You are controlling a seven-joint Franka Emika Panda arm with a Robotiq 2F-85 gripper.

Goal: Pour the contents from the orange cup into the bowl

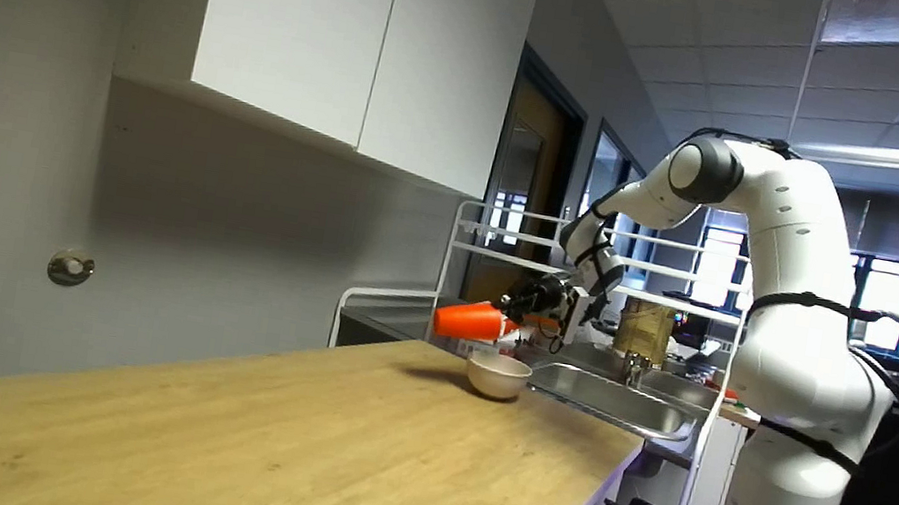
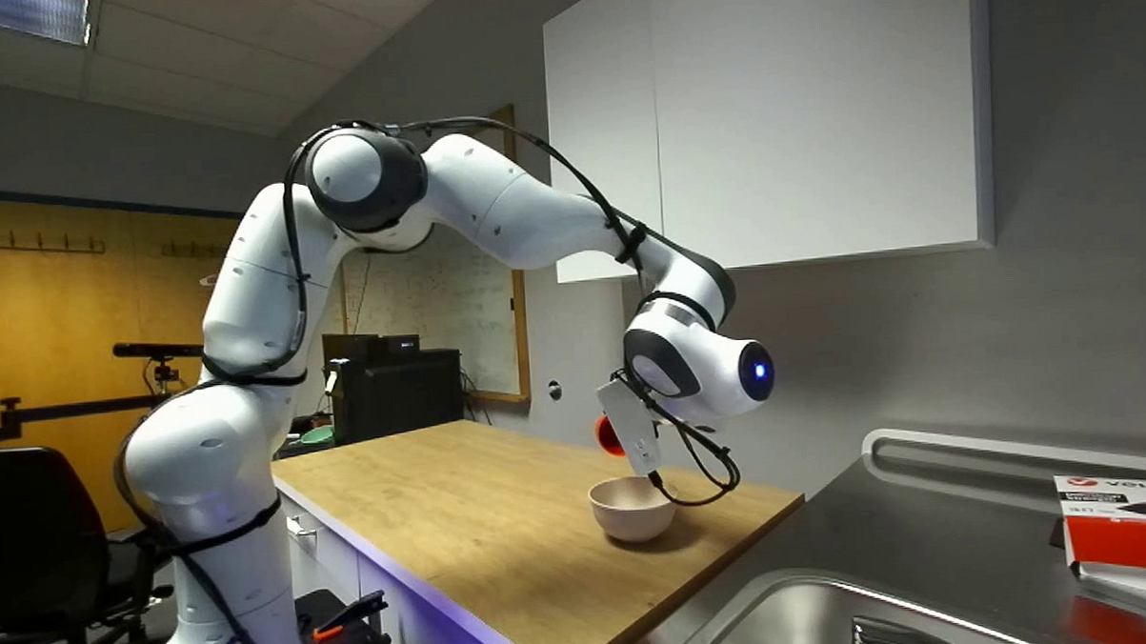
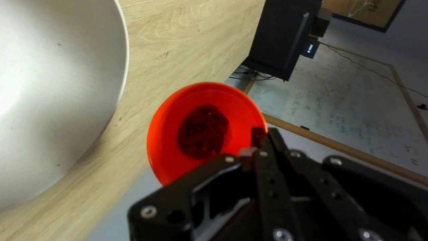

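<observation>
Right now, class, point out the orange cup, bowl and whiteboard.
Orange cup [image 1: 467, 321], in an exterior view: outer wall.
Bowl [image 2: 631, 522], in an exterior view: outer wall.
Whiteboard [image 3: 341, 108], in the wrist view: writing surface.

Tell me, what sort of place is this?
Most likely a lab or workroom, though I can't be certain: there's a white robot arm, a scribbled-on whiteboard and a metal sink.

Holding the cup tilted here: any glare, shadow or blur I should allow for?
Wrist view: glare whitens the bowl at the picture's left edge; the contents deep in the orange cup are dark and poorly defined. In an exterior view, a shadow crosses the countertop beside the bowl, and the background windows look washed out.
</observation>
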